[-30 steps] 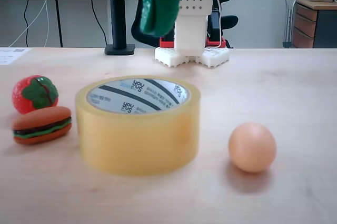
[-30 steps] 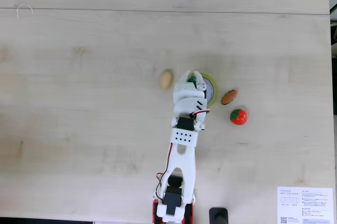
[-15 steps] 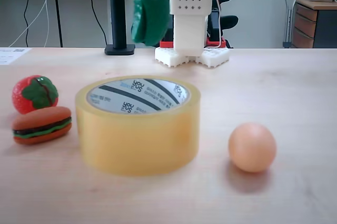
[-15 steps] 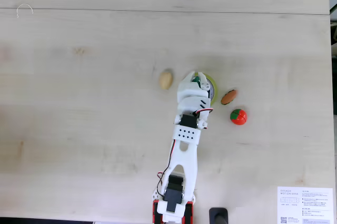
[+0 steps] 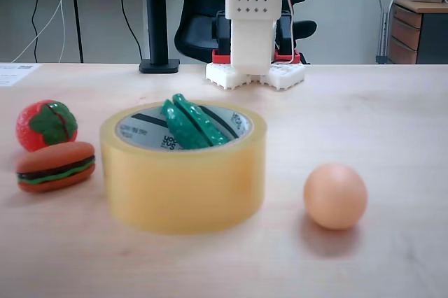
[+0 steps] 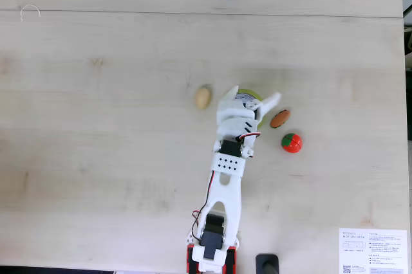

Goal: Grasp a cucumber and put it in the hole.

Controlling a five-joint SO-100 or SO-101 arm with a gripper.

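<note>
Resting in the roll: cucumber down, jaws apart

Your cucumber (image 5: 187,124) now lies inside the hole (image 5: 143,130) of the yellow tape roll (image 5: 183,185), leaning against the striped inner core with its upper end poking just above the rim. From above, your gripper (image 6: 252,98) hangs over the roll with its fingers spread wide and holding nothing. A strawberry (image 5: 46,124) and a toy burger (image 5: 55,166) sit beside the roll, an egg (image 5: 335,196) on its other side.

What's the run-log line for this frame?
tool: open, above roll | cucumber: released, in hole, tip above rim | tape roll: upright | step: placement done
</note>
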